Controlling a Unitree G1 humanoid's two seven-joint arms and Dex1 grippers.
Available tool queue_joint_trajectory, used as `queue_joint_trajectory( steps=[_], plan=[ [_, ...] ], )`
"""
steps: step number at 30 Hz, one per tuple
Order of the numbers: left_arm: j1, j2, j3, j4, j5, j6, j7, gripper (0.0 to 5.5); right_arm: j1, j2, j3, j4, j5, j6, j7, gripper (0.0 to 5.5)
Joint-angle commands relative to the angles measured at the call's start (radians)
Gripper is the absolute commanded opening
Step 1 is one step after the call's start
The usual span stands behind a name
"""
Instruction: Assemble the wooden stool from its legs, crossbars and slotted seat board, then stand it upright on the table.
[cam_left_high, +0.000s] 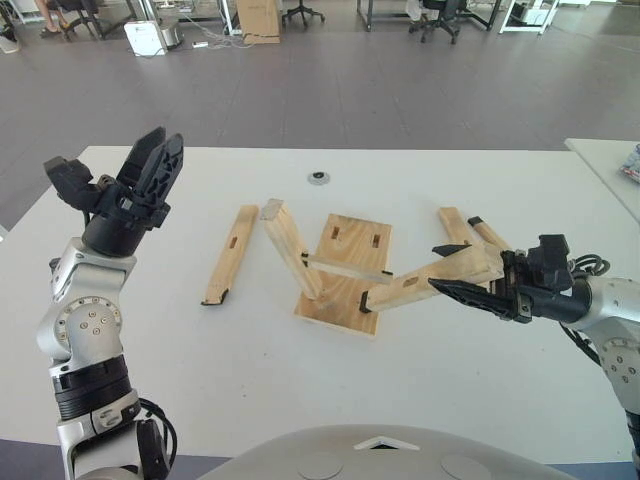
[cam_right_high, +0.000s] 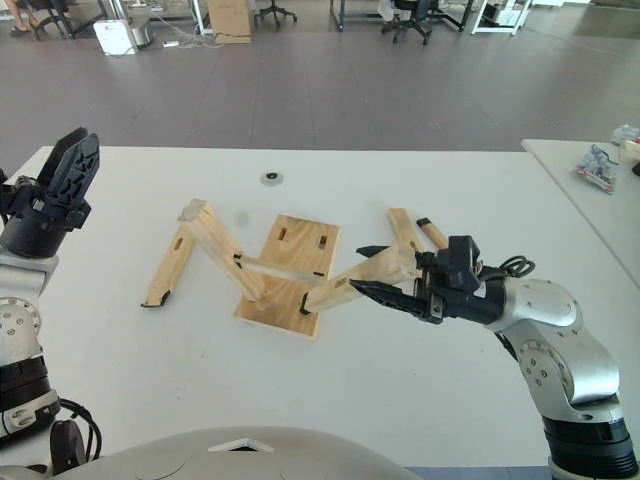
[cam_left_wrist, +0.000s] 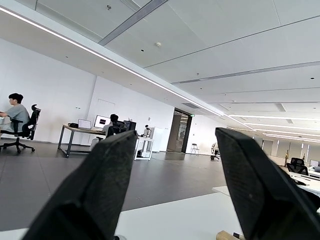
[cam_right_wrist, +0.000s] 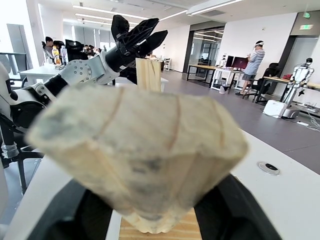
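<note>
Clamping pale wooden stool leg (cam_left_high: 425, 281) in black right gripper (cam_left_high: 445, 270), jaws closed on it, at 3 o'clock of rectangular slotted seat board (cam_left_high: 352, 238), mid white counter (cam_left_high: 450, 400). Holding black left gripper (cam_left_high: 167, 138) raised at 9 o'clock, jaws spread, empty. Advisable: keep thin crossbar (cam_left_high: 345, 268) seated toward second leg (cam_left_high: 292, 250); lower slowly, avoid twisting joint.

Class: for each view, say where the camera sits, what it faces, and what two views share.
Left eye: head, looking down at the table; both arms show.
Right eye: beside it, same scene.
Left wrist: raised, faces outward past the open left gripper.
Right wrist: along the leg in the right gripper; shares the left gripper with both eyes.
</note>
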Motion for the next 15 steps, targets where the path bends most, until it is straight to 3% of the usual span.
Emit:
queue_joint_trajectory(
  steps=[1,4,15],
  plan=[
    [0.118,0.009,-0.087,0.1,0.167,-0.066,-0.086,2.87,-0.087,-0.02,0.042,0.043,0.014,0.074,0.002,2.07],
    [0.256,0.031,-0.204,0.149,0.33,-0.14,-0.185,2.87,-0.153,-0.028,0.066,0.095,0.017,0.117,0.028,2.07],
    [0.397,-0.053,-0.498,0.147,0.604,-0.267,-0.166,2.87,-0.232,-0.019,0.126,0.127,-0.011,0.13,0.068,2.07]
  ],
)
